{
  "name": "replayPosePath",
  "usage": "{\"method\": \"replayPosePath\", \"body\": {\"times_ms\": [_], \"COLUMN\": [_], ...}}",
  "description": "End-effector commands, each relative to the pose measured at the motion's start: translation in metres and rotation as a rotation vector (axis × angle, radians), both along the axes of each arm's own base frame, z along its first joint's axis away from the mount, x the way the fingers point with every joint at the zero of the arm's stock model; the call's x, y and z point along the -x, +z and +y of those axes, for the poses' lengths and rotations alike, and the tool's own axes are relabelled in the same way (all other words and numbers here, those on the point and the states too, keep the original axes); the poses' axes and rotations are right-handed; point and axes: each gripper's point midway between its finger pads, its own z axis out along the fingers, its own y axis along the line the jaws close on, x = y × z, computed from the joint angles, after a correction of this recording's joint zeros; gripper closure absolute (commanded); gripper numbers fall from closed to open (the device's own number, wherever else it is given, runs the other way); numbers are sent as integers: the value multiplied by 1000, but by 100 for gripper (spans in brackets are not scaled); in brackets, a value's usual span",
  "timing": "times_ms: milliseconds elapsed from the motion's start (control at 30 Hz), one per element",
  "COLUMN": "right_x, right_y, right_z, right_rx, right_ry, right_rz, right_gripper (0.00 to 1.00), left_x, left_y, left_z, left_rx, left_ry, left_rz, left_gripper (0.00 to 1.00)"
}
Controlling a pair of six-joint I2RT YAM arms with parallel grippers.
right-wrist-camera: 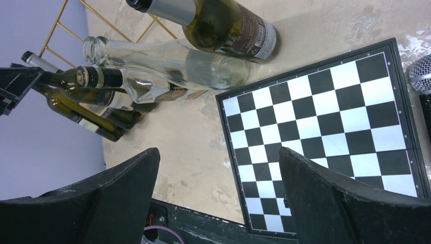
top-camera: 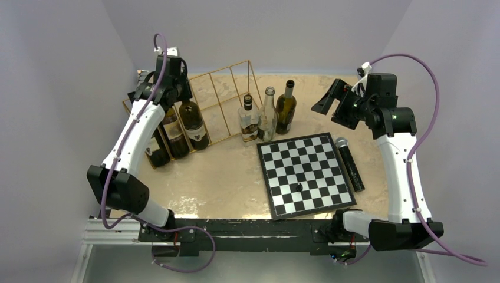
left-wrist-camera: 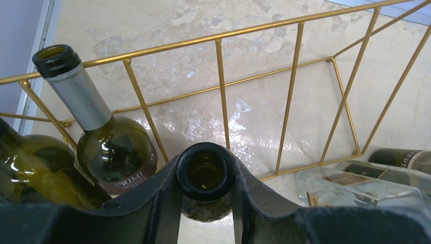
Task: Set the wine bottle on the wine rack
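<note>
One wine bottle, dark green glass with a rounded shoulder and an open mouth, leans in the wine rack beside two others. Its smooth neck is clamped between the matte black fingers of your left gripper. Release carelessly and the slick glass could slide on the thin gold wire and knock the silver-capped neighbour. Your right gripper hangs spread and empty above the chessboard.

The left gripper clamps the wine bottle neck, while the right gripper hovers raised, jaws apart.
</note>
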Motion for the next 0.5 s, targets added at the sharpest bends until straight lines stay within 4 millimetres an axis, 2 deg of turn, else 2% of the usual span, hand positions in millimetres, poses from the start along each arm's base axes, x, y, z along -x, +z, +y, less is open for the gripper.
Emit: {"method": "replayPosePath", "body": {"times_ms": [0,200,467], "right_x": [-1,-2,-4], "right_y": [9,8,5], "right_z": [-6,-6,-7], "right_rx": [15,20,22], "right_ry": [-22,-24,-25], "right_rz": [-47,-44,-35], "right_gripper": [8,8,8], "left_x": [8,3,-2], "left_y": [-31,-44,-55], "left_z": [0,7,13], "left_rx": [-8,-9,-18], "left_ry": [-13,7,25], "left_rz": [124,154,176], "left_gripper": [91,90,79]}}
